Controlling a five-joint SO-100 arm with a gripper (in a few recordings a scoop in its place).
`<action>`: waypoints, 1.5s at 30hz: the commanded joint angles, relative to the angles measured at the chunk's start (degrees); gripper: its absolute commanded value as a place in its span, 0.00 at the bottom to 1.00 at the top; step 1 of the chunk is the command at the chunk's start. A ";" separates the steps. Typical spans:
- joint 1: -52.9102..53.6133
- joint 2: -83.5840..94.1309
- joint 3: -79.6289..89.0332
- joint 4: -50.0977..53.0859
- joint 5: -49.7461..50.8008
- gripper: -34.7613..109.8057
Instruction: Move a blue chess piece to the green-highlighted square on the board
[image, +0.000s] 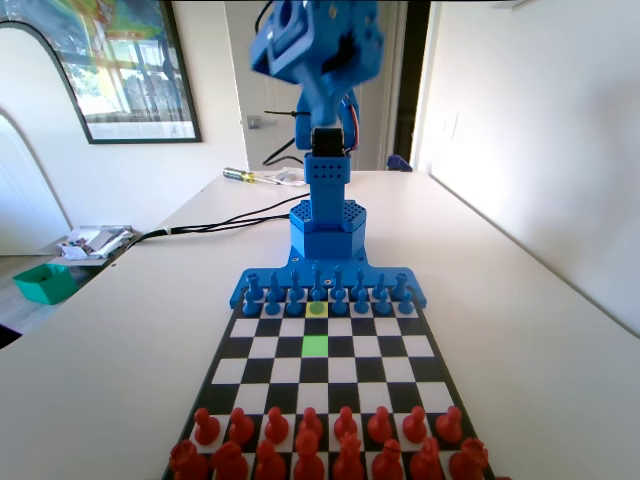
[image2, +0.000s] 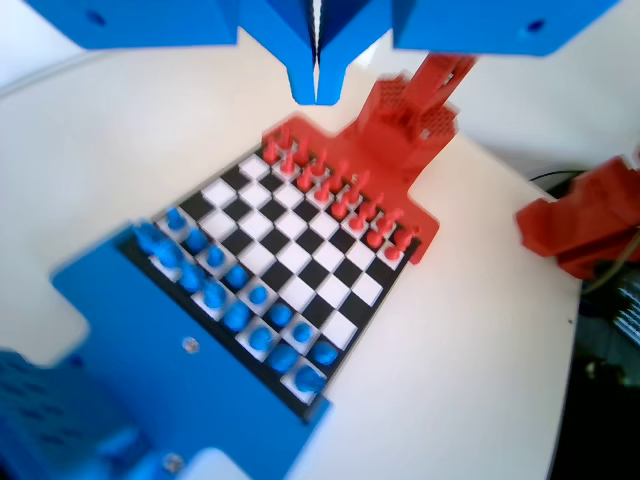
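The board (image: 228, 345) lies lengthwise, its blue rim at the far end by the arm's base. One bright green-highlighted square (image: 315, 346) sits near the board's middle, bare. Just beyond it, a blue chess piece (image: 317, 306) stands on a paler yellow-green square within the row of blue pawns. In the wrist view the same pawns (image2: 258, 295) line the board's lower left side. My gripper (image2: 316, 88) hangs high above the board, jaws pressed together with nothing between them. In the fixed view the blue arm (image: 322, 170) is raised, its top blurred.
Red pieces (image: 310, 440) fill the two near rows in the fixed view and the far side (image2: 330, 190) in the wrist view. A green bin (image: 40, 283), papers, black cables (image: 220, 218) and a screwdriver (image: 242, 176) lie off to the left.
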 joint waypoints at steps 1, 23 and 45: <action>4.13 -6.86 0.44 -2.29 -8.70 0.25; 7.56 -26.63 32.96 -42.89 -19.42 0.28; 1.67 -34.37 27.77 -47.02 -10.72 0.30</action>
